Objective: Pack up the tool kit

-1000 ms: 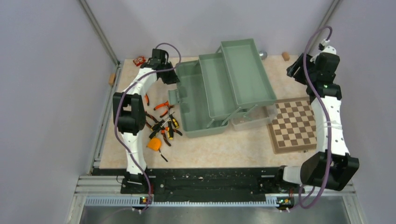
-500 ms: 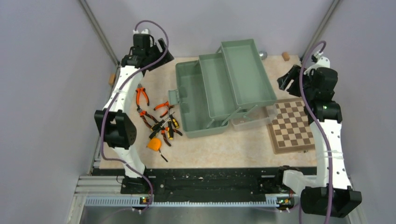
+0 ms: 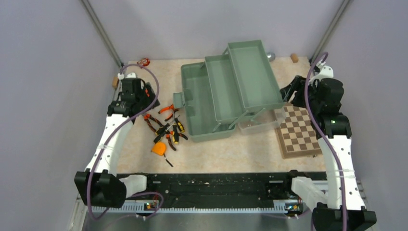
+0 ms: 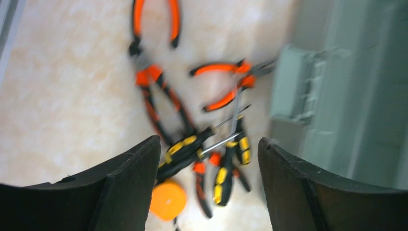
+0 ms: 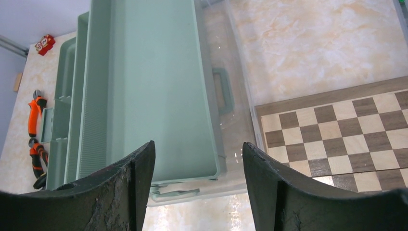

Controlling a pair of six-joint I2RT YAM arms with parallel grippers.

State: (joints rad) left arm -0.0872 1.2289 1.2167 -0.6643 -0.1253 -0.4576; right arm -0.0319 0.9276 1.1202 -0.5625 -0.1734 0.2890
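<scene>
The tool kit's sage-green toolbox [image 3: 226, 91] stands open mid-table with its trays fanned out and the translucent lid [image 3: 260, 122] lying to its right. Left of it lie orange-handled pliers [image 3: 167, 110], black-yellow screwdrivers [image 3: 174, 132] and an orange tape measure [image 3: 159, 148]. My left gripper [image 3: 144, 96] hovers open above this pile. Its wrist view shows pliers [image 4: 226, 82], screwdrivers [image 4: 192, 144] and tape measure [image 4: 167, 199] beneath the empty left gripper [image 4: 209, 159]. My right gripper [image 3: 289, 91] hangs open by the box's right side. The right gripper [image 5: 198, 163] looks down on the upper tray [image 5: 154, 86] and lid [image 5: 231, 96].
A brown-and-cream chessboard [image 3: 300, 130] lies right of the lid, below my right arm. A small red object [image 3: 143, 61] sits at the back left corner. A grey cylinder [image 3: 271, 56] and a wooden block [image 3: 294, 57] rest at the back edge, and another block [image 3: 115, 82] at the left edge.
My left arm swung from the toolbox's back left corner, up by the wall, then forward over the loose tools, its jaws opening. The right arm came nearer the toolbox.
</scene>
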